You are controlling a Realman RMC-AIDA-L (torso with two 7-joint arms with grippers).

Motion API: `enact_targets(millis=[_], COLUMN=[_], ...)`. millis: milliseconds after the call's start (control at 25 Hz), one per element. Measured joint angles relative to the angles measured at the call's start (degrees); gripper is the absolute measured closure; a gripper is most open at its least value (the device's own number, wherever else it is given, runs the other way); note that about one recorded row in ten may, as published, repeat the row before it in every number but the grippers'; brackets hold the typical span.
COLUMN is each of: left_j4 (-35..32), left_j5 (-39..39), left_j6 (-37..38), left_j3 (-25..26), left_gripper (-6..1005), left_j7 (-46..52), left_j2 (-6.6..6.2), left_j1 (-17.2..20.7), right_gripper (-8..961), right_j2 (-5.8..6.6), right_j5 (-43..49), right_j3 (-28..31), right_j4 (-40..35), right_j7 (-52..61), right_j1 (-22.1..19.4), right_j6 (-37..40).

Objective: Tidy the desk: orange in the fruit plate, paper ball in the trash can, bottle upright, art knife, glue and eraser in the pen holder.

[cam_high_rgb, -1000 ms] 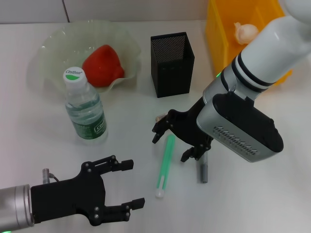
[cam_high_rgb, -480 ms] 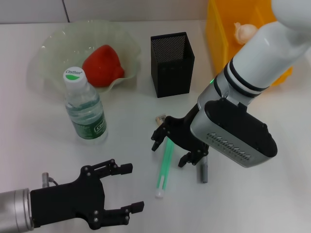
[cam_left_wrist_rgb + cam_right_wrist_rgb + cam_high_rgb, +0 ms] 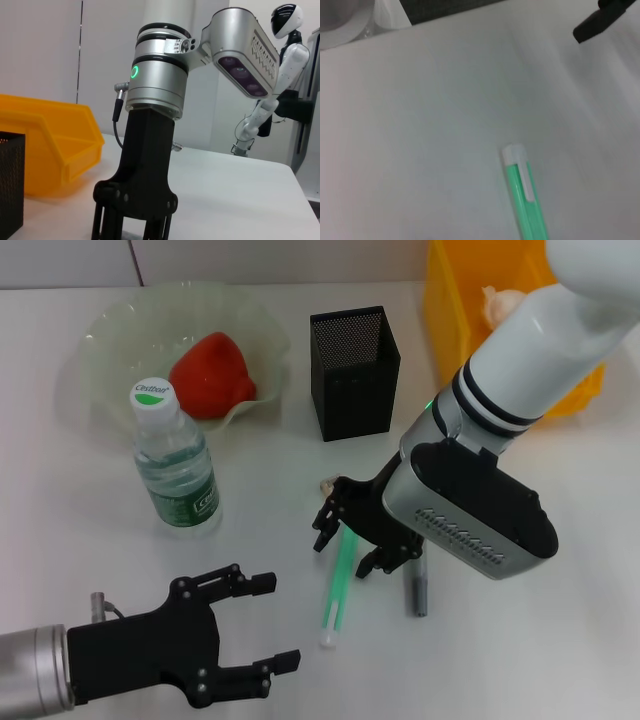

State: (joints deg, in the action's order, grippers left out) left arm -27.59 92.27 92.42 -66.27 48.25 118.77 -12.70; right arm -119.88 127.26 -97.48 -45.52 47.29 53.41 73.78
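Observation:
The orange point(image 3: 210, 375) lies in the pale-green fruit plate point(image 3: 110, 325) at the back left. In front of it the bottle point(image 3: 176, 465) stands upright. The black mesh pen holder point(image 3: 353, 360) is at the back centre. The paper ball point(image 3: 500, 300) rests in the yellow trash can point(image 3: 452, 310). My right gripper point(image 3: 348, 545) hangs open low over the upper end of a green pen-shaped stick point(image 3: 336, 590) point(image 3: 526, 200). A grey pen-shaped tool point(image 3: 417, 592) lies beside it; which one is the art knife and which the glue I cannot tell. A bit of the beige eraser point(image 3: 326, 483) peeks out behind the fingers. My left gripper point(image 3: 262, 625) rests open at the front left.
The left wrist view shows my right arm's gripper point(image 3: 131, 227) standing over the table, with the yellow bin point(image 3: 50, 145) and the mesh cup point(image 3: 10, 185) behind it. White tabletop surrounds the stick.
My right gripper has shifted a little left and nearer, closing in over the green stick. The left gripper has barely moved.

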Motion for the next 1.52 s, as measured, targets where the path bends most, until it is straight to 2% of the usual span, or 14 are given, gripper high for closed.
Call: enact_targets(millis=[320, 760, 880, 1200, 1520], left_j4=[0.0, 0.1, 0.1, 0.1, 0.1], left_j5=[-0.4, -0.6, -0.6, -0.6, -0.6], left_j6=[-0.1, 0.1, 0.0, -0.1, 0.0], left_j3=[0.0, 0.0, 0.0, 0.0, 0.0], left_gripper=[189, 189, 189, 189, 189], left_j7=[0.0, 0.0, 0.0, 0.0, 0.0], left_j2=[0.12, 0.14, 0.14, 0.14, 0.00], left_j1=[-0.4, -0.7, -0.7, -0.7, -0.7], right_gripper=[419, 515, 669, 711, 758], right_j2=[0.00, 0.00, 0.00, 0.03, -0.02], right_j5=[-0.4, -0.6, -0.6, -2.1, -2.6], right_j3=[0.0, 0.0, -0.2, -3.6, -4.3], right_j4=[1.8, 6.7, 6.8, 7.4, 7.2], right_j7=[-1.2, -1.2, -1.2, -1.1, 1.0], right_j1=[0.9, 3.7, 3.7, 4.1, 5.0], right_j6=[-0.5, -1.6, -2.2, -3.9, -4.0])
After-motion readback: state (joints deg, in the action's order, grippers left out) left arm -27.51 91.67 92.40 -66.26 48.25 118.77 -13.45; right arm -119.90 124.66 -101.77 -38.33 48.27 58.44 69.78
